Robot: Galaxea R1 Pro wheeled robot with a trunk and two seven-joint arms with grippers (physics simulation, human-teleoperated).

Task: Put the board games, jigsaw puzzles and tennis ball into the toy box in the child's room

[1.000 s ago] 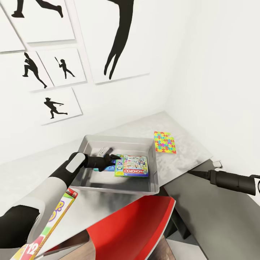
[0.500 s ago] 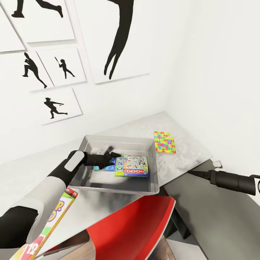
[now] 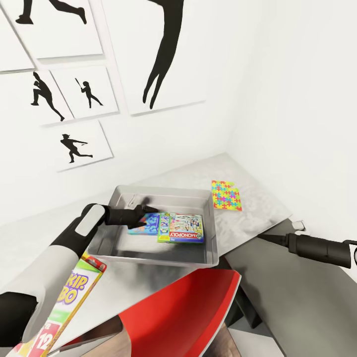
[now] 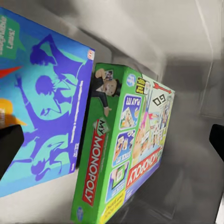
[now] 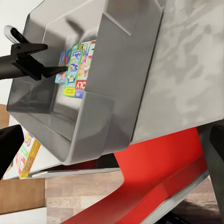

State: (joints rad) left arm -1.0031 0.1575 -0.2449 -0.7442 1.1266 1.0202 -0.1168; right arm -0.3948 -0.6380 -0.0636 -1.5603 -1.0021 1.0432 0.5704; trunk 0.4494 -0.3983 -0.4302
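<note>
Toy box (image 3: 210,233): a shallow grey bin with sloping sides, set on the pale mottled tabletop (image 3: 258,208) close to the wall. Two board games are held inside it, lying flat on its floor and touching along one long edge.

Monopoly box (image 3: 181,228): green and white with a red banner, seen in the head view on the side of the bin nearer the right arm.

Blue game box (image 3: 144,225): pressed against the Monopoly box, partly covered by the left pincer in the head view; its purple figures are seen clearly in the left wrist view.

Left pincer (image 3: 144,208): reached into the toy box, above the blue game box. Its dark fingertips (image 4: 9,144) are seen set wide apart at either edge of the left wrist view, with nothing gripped between them.

Right pincer (image 3: 265,238): held out low past the tabletop's edge, well apart from the toy box. Its fingers are set wide apart.

Jigsaw puzzle (image 3: 226,195): a flat multicoloured box, lying on the tabletop just beside the toy box.

Skip-Bo box (image 3: 69,302): lying on the tabletop outside the bin, under the left arm.

Red chair (image 3: 183,317): placed below the tabletop's near edge.

Silhouette pictures (image 3: 79,144): hung on the white wall.
</note>
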